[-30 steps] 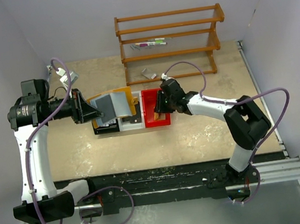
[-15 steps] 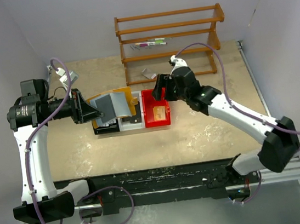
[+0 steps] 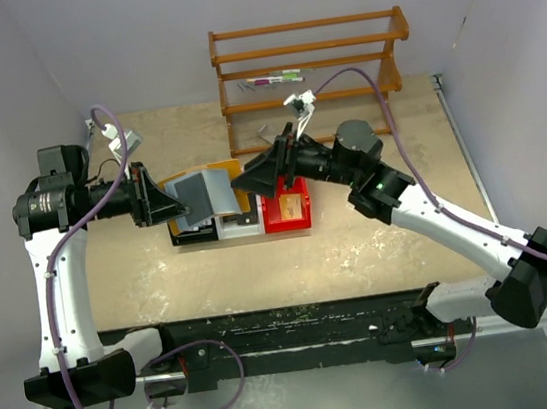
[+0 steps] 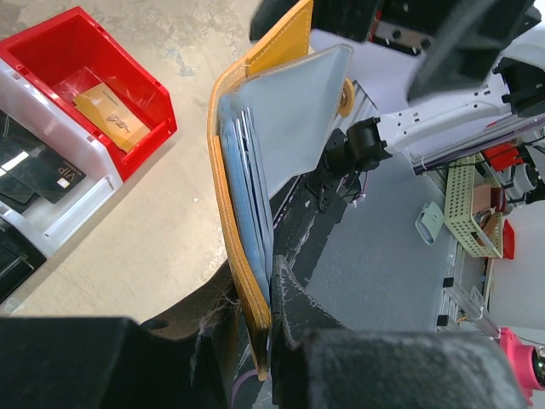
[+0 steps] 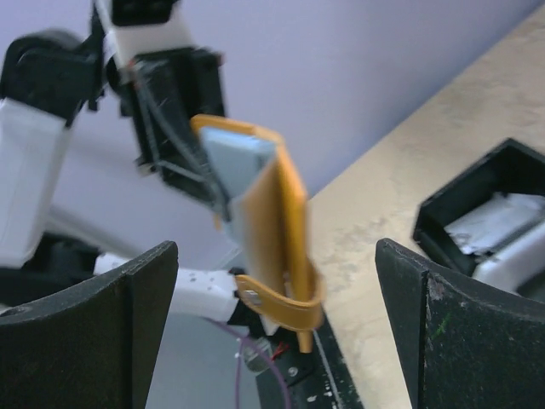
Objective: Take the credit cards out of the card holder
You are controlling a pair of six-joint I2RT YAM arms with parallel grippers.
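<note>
My left gripper (image 3: 168,206) (image 4: 268,298) is shut on the lower edge of the card holder (image 3: 213,187) (image 4: 247,213), a tan-orange wallet held up above the bins with its pale blue-grey inside showing. Thin pale layers (image 4: 254,170) show edge-on inside it; I cannot tell pockets from credit cards. My right gripper (image 3: 242,181) (image 5: 272,256) is open wide, level with the card holder (image 5: 272,213) and just to its right, touching nothing. A tan card (image 3: 291,205) (image 4: 106,106) lies in the red bin (image 3: 272,205) (image 4: 145,141). Dark cards (image 4: 38,170) lie in the white bin (image 4: 77,204).
Black (image 3: 194,235), white (image 3: 239,227) and red bins stand in a row under the card holder. A wooden rack (image 3: 311,68) stands at the back with a small item on a shelf. A small grey object (image 3: 269,134) lies behind its bottom front bar.
My right gripper rose out of the red bin, opened wide and swung left to face the card holder. A tan card now lies in the red bin. The left arm stayed still.
</note>
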